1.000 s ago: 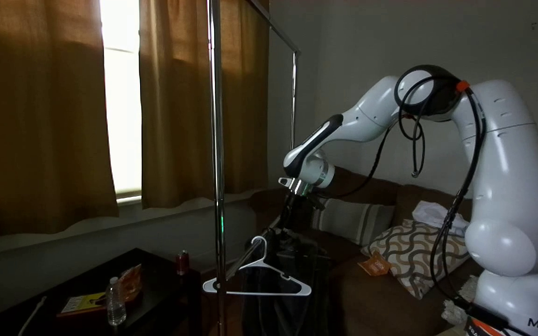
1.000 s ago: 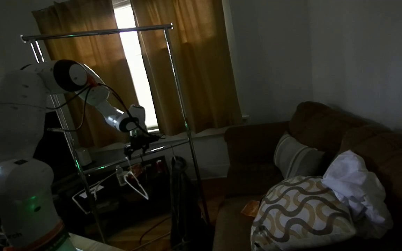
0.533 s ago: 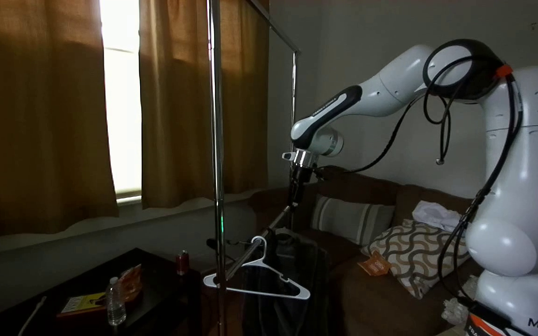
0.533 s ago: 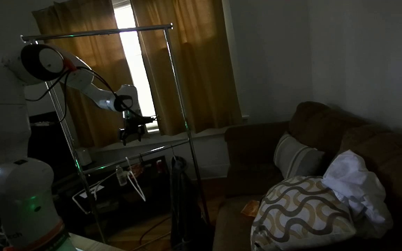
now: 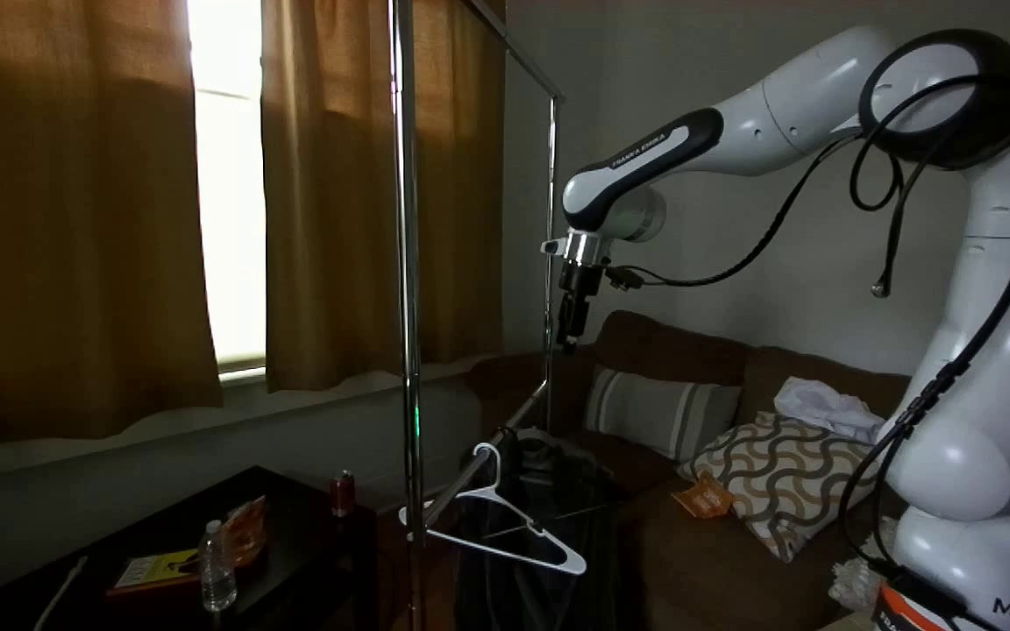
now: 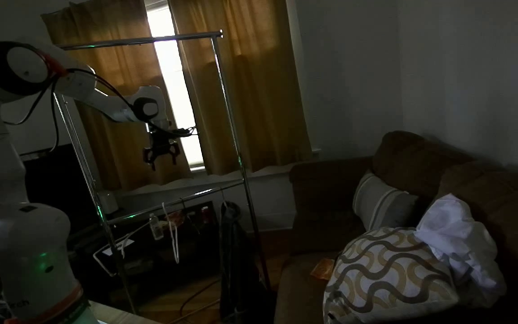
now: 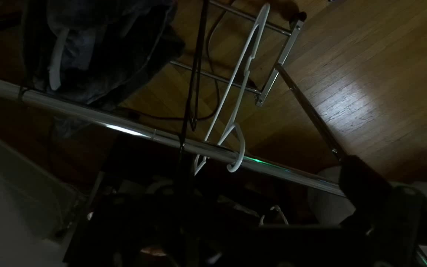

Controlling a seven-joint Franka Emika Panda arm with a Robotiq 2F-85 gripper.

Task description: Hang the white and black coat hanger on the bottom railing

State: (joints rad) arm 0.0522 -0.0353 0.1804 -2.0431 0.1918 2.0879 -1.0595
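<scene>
Hovering higher than the bottom railing [image 7: 150,133]: gripper [image 6: 163,164], jaws spread wide; white coat hanger [image 5: 491,494] hooked over the railing, near its middle.
Wrist view resolves a thin dark hanger [image 7: 189,97] just beside it. Dark garment [image 7: 124,66] near the railing end by the brown couch [image 6: 331,184] (couch: both exterior views); open railing from the white one to the opposite end. Lower: rack foot [image 7: 286,49], wrist view alone, on wood floor [image 7: 347,92]. Far: curtains [image 5: 75,219].
</scene>
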